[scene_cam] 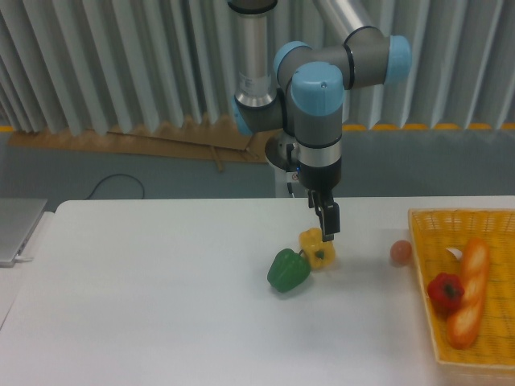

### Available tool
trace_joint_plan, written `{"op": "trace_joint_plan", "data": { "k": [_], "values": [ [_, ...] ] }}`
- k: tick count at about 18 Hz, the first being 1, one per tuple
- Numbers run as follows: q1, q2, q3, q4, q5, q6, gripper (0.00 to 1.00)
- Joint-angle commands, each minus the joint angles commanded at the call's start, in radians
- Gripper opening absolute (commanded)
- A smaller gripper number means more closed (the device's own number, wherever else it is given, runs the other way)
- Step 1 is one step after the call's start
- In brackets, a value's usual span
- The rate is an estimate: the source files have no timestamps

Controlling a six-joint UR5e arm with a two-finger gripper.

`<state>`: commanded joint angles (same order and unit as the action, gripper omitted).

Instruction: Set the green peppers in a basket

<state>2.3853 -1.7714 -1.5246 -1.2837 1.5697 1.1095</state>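
The UR5e arm (322,104) reaches down from behind the white tabletop (161,305), its wrist vertical and the end effector (328,225) pointing straight down, hanging well above the yellow bell pepper (317,248). Only a dark, narrow finger profile shows from this side, so I cannot tell how wide the jaws stand; nothing appears to be held between them.

The green pepper (288,270) lies on the tabletop near the middle, touching or just beside the yellow bell pepper on its left-front side. It lies tilted, with its stem end pointing up and right toward the yellow one, and its long axis runs roughly diagonal from lower left to upper right.

The basket (426,322) sits at the right edge of the tabletop, well apart from the green pepper, and runs out of frame on the right. Inside it lie a red pepper (445,292) and a bread loaf (469,293). A small pinkish round object (401,252) rests on the tabletop just left of the basket's rim. Bare tabletop stretches to the left and front of the green pepper, and between the peppers and the basket.
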Motion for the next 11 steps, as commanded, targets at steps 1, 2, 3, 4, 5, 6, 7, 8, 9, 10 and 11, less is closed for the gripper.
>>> {"op": "trace_joint_plan", "data": {
  "k": [1,2,3,4,5,6,7,8,9,10,11],
  "values": [
    [0.000,0.001,0.001,0.000,0.004,0.021,1.00],
    [0.000,0.003,0.000,-0.002,0.006,0.059,1.00],
    [0.006,0.003,0.001,-0.008,0.007,0.116,1.00],
    [0.008,0.006,0.000,-0.009,0.013,0.197,1.00],
    [0.009,0.006,-0.005,-0.017,0.029,0.298,1.00],
    [0.011,0.007,-0.008,-0.023,0.052,0.387,1.00],
    [0.012,0.007,-0.003,-0.029,0.071,0.436,1.00],
    [0.017,0.007,-0.005,-0.043,0.081,0.455,1.00],
    [0.021,0.009,0.003,-0.063,0.095,0.487,1.00],
    [0.022,0.009,0.003,-0.078,0.119,0.550,1.00],
    [0.017,0.012,0.004,-0.085,0.150,0.590,1.00]
  ]
}}
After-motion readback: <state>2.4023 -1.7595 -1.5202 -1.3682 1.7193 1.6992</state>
